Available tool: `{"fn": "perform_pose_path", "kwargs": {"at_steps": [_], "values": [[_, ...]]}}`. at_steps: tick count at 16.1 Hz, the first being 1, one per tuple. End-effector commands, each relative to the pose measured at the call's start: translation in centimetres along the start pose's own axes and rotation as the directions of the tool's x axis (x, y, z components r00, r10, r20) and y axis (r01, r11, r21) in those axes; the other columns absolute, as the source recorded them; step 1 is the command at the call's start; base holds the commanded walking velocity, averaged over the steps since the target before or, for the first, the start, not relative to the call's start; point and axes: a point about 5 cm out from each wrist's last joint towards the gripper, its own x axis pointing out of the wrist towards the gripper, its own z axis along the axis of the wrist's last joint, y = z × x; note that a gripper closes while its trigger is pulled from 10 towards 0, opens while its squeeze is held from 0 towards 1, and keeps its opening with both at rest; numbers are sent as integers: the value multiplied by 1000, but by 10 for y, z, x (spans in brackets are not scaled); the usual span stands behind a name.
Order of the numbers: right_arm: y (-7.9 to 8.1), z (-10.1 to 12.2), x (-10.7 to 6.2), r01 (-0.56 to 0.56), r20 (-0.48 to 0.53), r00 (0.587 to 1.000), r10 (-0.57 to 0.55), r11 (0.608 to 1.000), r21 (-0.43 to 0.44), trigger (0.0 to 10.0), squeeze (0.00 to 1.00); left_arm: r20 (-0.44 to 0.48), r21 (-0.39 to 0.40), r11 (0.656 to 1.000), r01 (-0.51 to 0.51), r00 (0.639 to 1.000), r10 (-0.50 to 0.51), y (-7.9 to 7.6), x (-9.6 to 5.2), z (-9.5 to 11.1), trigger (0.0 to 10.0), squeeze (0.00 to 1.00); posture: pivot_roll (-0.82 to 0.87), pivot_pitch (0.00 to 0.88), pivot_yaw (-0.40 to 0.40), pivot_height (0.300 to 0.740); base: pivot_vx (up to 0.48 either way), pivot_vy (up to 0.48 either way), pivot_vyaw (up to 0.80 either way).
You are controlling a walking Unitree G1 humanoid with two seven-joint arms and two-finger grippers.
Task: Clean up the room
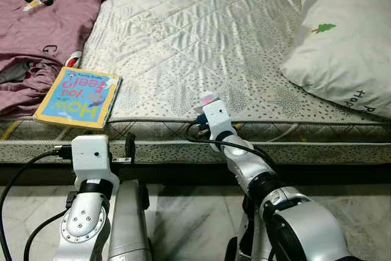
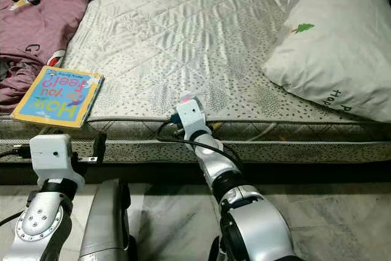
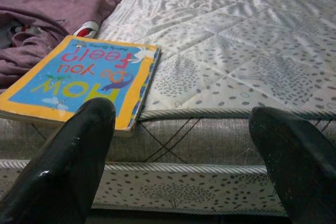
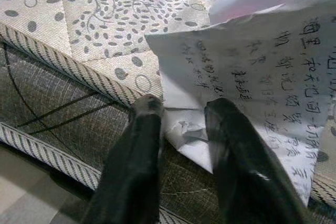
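A sheet of crumpled white paper (image 4: 262, 51) with handwriting lies at the front edge of the mattress (image 1: 201, 29). My right gripper (image 4: 184, 111) is partly open around its lower corner, and the paper (image 1: 209, 98) peeks out pink-white above the right wrist. A yellow and blue picture book (image 1: 78, 97) lies flat on the front left corner of the mattress. Below the bed edge and just right of the book (image 3: 84, 77), my left gripper (image 3: 184, 114) is open, with nothing between its fingers.
A white pillow (image 1: 348, 47) lies on the right side of the mattress. A purple patterned cloth (image 1: 43, 22) is bunched on the left, behind the book. The bed's side panel (image 1: 183, 151) faces me, with marble floor (image 1: 183, 218) below.
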Motion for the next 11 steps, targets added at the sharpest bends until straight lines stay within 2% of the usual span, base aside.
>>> {"fn": "perform_pose_path", "kwargs": {"at_steps": [1, 8, 11], "values": [[1, -4, 0, -2, -25, 1000, 2, 1000, 5, 0, 0, -12, 11, 1000, -13, 1000, 13, 2, 0, -1, 10000, 0, 308, 188, -28, 479, 0, 0, 0], [-1, -3, 0, 3, -17, 1000, -3, 1000, 13, 0, 0, -1, 8, 1000, -14, 1000, 14, 1, 5, 0, 10000, 0, 302, 172, -32, 479, 0, 0, 0], [-8, 5, 1, 33, 23, 999, -34, 999, 37, 0, 0, 12, 2, 1000, -15, 1000, 15, 0, 9, 2, 10000, 0, 296, 158, -36, 479, 0, 0, 0]]}}
